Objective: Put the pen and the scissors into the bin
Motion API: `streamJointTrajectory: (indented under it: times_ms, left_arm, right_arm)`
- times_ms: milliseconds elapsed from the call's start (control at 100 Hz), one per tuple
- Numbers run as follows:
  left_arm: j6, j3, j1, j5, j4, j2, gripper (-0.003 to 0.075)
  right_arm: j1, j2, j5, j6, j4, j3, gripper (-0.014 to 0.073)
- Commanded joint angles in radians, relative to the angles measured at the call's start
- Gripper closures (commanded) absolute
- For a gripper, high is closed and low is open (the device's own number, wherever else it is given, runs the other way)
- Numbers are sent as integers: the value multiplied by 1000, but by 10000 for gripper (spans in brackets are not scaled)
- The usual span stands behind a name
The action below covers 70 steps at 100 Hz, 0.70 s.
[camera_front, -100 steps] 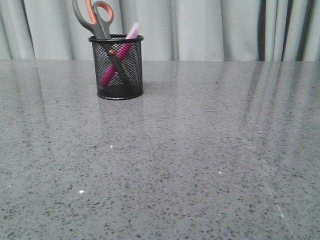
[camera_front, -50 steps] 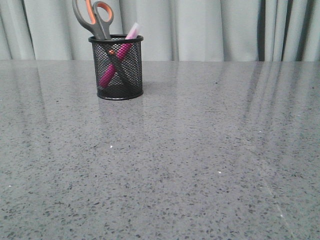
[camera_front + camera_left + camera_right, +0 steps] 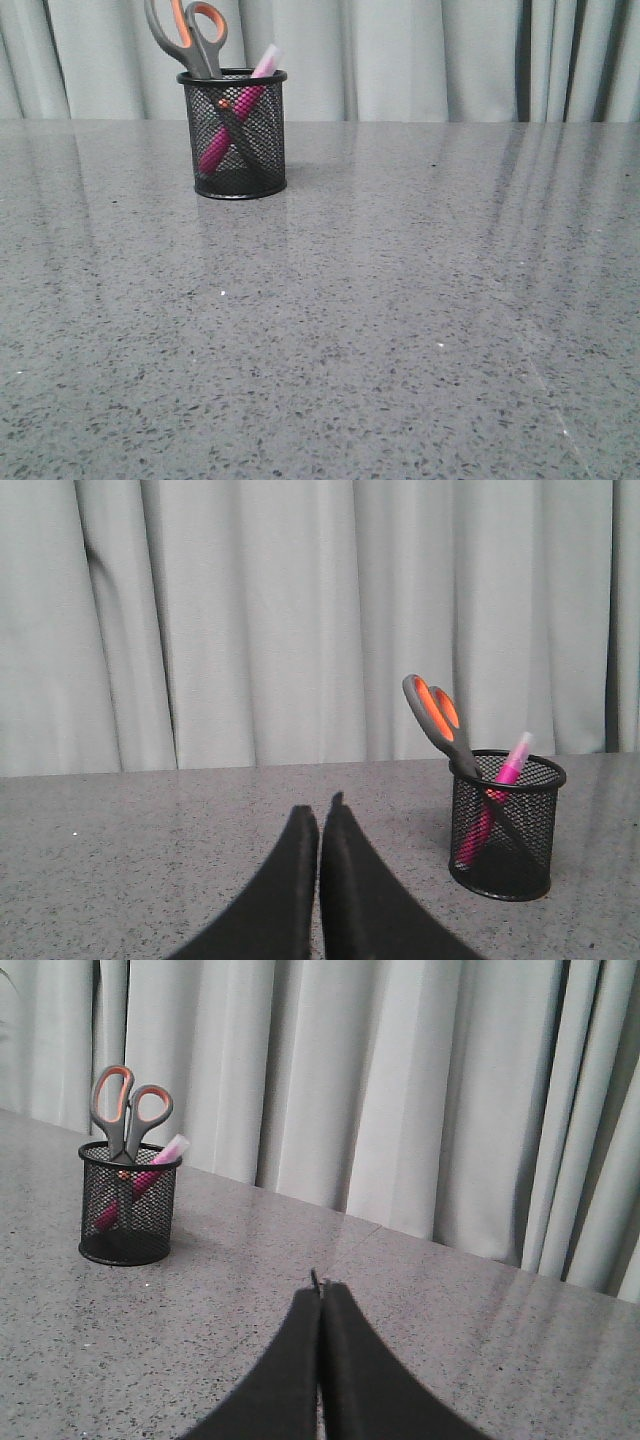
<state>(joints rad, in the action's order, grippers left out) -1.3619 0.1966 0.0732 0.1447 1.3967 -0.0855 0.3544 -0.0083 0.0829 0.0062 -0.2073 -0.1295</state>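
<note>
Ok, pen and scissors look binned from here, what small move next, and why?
Probably none beyond parking both arms. The slim magenta pen and the grey-handled, orange-looped scissors both stand crossed inside the black wire-mesh bin. The left gripper and right gripper are shut, empty, and away from it.

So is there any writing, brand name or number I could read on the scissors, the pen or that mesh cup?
None can be read. The scissors, the pen and the bin show no legible print in any view; anything on the pen's barrel is too small to tell.
</note>
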Motion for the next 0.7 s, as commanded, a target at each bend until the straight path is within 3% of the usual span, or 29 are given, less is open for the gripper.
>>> streamJointTrajectory:
  times_ms: [0, 690]
  left_arm:
    - [8, 28, 7, -14, 21, -9, 742]
    - [8, 20, 7, -14, 21, -9, 742]
  right_arm:
    - [-5, -16, -65, -6, -2, -25, 669]
    - [-5, -16, -65, -6, -2, -25, 669]
